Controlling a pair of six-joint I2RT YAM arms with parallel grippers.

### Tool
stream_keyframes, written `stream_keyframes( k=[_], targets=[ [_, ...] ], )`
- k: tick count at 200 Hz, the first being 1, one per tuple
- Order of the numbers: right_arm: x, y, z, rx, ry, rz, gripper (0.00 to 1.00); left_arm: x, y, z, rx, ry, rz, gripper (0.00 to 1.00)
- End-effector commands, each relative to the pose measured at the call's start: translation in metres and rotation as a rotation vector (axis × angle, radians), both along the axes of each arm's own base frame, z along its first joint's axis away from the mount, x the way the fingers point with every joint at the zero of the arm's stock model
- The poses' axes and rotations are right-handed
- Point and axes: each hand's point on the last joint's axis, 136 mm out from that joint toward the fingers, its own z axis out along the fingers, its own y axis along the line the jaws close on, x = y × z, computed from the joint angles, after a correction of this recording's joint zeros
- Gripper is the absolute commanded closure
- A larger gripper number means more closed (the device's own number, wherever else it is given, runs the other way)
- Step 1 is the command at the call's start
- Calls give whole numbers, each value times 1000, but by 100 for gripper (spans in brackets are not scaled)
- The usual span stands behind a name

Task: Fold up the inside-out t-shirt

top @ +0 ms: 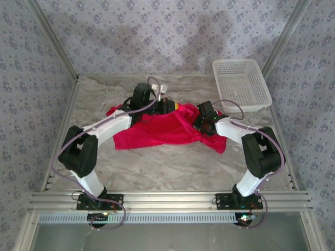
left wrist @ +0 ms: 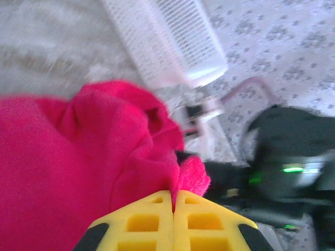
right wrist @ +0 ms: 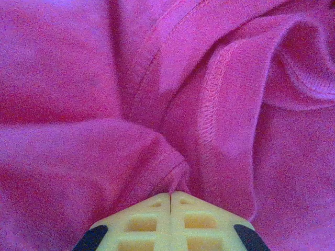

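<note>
A: Where's the t-shirt?
B: Middle of the table, a bit toward the far edge; a rumpled red heap slung between the two arms; one flap trails toward the right edge, a smaller bit pokes out on the left.
A: Hands?
B: Left hand has its fingers together, a bunch of red cloth pinched at the tips; it sits at the far side of the heap; right hand is likewise clamped, a stitched fold running into the line where its fingers meet; it is at the heap's right end.
A: Inside-out?
B: Right wrist view shows raised stitching along a seam; that reads as the inner face out, but it's a judgement.
A: Any fold made?
B: None to be seen; no straight edge, no flat panel, sleeves can't be told from the body; looks like the early stage, both hands gripping to lift or spread it.
A: Left to do?
B: Probably all of it; spread flat, square hem and shoulders, sleeves in, body over; whether it gets turned right side out can't be told.
A: Anything else?
B: White basket at the far right corner; apart from the shirt.
</note>
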Motion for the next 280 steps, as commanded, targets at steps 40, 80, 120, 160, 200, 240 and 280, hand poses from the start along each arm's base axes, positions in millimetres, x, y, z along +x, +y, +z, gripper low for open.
stream_keyframes(
  k=[40,80,120,160,200,240,280],
  targets=[
    [-22,-8,12,-38,4,23,100,-11,24,-80,-37,91,31,100],
    [-30,-17,38,-81,-41,58,95,-18,30,-91,25,89,18,100],
    [-33,20,60,-69,-78,195,68,-20,31,-90,34,88,21,100],
    [-26,64,56,-36,-83,295,73,-19,31,-86,22,88,28,100],
    [-16,86,22,-15,-11,310,71,-19,31,-83,25,85,30,100],
    [1,97,5,26,-1,282,72,-18,32,-83,27,82,31,100],
    [8,100,27,48,-19,276,100,-18,33,-85,27,87,32,100]
  ],
)
